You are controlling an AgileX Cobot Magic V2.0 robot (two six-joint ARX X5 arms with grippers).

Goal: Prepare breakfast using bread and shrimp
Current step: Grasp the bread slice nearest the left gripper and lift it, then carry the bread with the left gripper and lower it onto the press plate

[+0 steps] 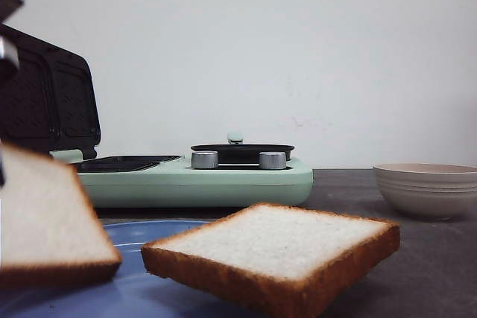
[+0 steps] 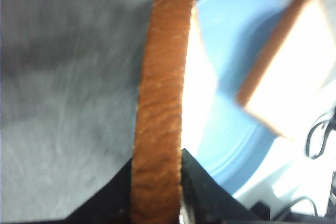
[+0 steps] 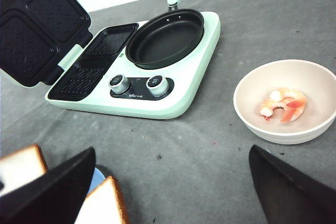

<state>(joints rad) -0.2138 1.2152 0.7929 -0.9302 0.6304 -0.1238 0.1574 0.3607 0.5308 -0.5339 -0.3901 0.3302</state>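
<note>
The left gripper (image 2: 157, 182) has its black fingers (image 2: 202, 187) closed on the crust edge of one slice of bread (image 2: 163, 108), which it holds on edge above the table. In the front view that slice hangs tilted at the left, clear of the blue plate (image 1: 127, 288). The second slice (image 1: 276, 247) rests on the plate, one end propped up on the rim.

The right gripper (image 3: 168, 182) hangs well apart from everything, its fingers (image 3: 286, 187) spread wide with nothing between them.

Beyond the plate stands the pale green breakfast maker (image 3: 157, 103), lid (image 3: 37, 24) thrown open. Its ribbed sandwich plate (image 3: 94, 61) is bare, and so is the round black pan (image 3: 165, 38) beside it. The shrimp (image 3: 283, 104) lie in the pale bowl (image 3: 262, 129) to the right, untouched.

So the job looks barely begun: one slice is lifted, probably bound for the open sandwich plate. Still to come, by my reckoning, are placing that slice, adding the shrimp, and laying on the second slice.
</note>
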